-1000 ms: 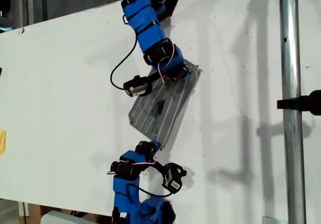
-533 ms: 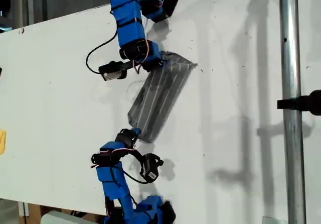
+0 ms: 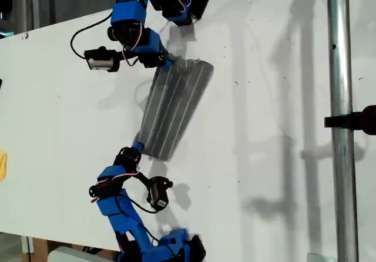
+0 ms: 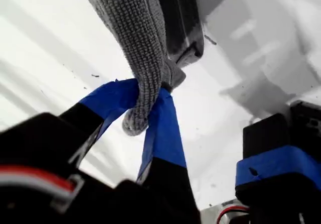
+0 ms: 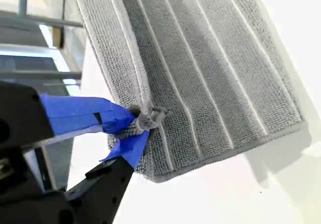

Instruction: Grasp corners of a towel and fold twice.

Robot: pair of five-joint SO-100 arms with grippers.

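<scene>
The grey, white-striped soft cloth towel (image 3: 172,112) hung above the white table (image 3: 264,97); limp and light, it was best taken by its hemmed corners; my first gripper (image 4: 145,108) and my second gripper (image 5: 134,126) each pinched one.

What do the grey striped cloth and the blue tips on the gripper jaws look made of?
The grey striped towel looks like soft looped terry or microfibre, matte: a knobbly weave shows. The blue fingertips of my first gripper look tape-wrapped over black plastic, going by their edges and creases.
</scene>
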